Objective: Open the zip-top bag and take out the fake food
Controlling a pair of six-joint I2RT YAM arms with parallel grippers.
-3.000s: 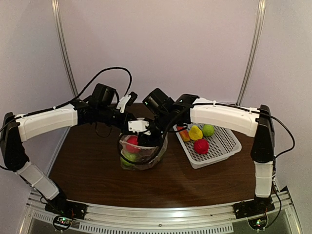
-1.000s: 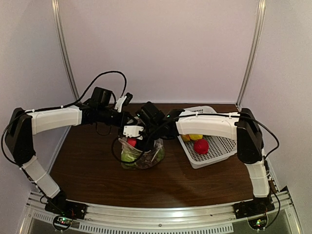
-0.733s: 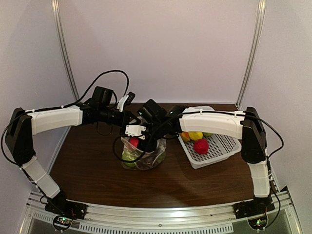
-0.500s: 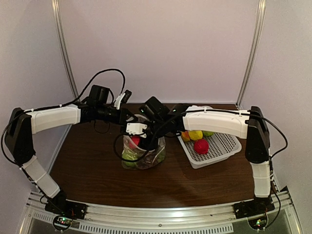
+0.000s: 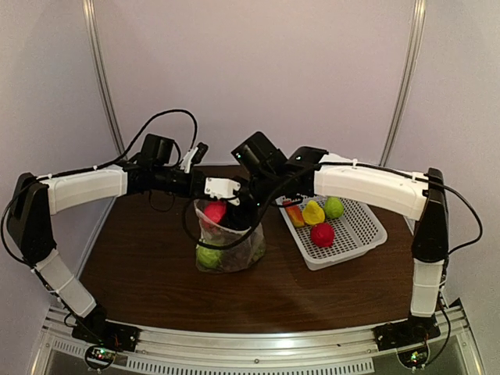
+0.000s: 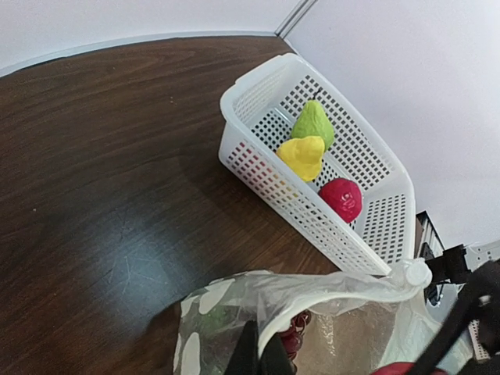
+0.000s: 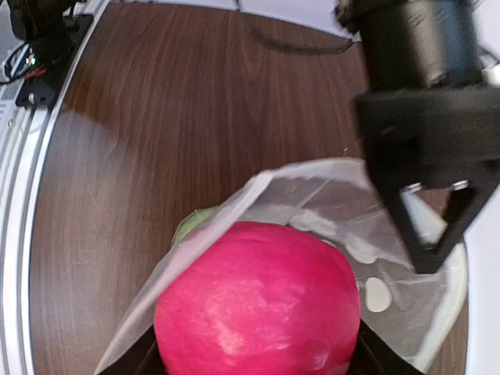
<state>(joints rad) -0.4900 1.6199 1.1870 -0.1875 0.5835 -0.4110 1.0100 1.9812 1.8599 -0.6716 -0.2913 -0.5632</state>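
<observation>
My right gripper [image 7: 251, 353] clamps the red fruit [image 7: 258, 301]; my left gripper [image 6: 262, 356] seemingly pinches the zip-top bag [image 6: 234, 291] by its rim. I should lift straight up, holding that rim steady.

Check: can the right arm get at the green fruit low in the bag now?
Probably not yet: the right gripper is full with a red fruit, though the left gripper holds the bag open.

Your left pincer [image 6: 260, 358] pinches the rim of the clear white-dotted plastic bag [image 6: 328, 287]. Beyond it on the dark wooden bench [image 6: 117, 180], the white perforated plastic basket [image 6: 258, 168] holds a green plastic fruit [image 6: 312, 123], a yellow plastic fruit [image 6: 301, 156] and a red plastic fruit [image 6: 342, 198].
</observation>
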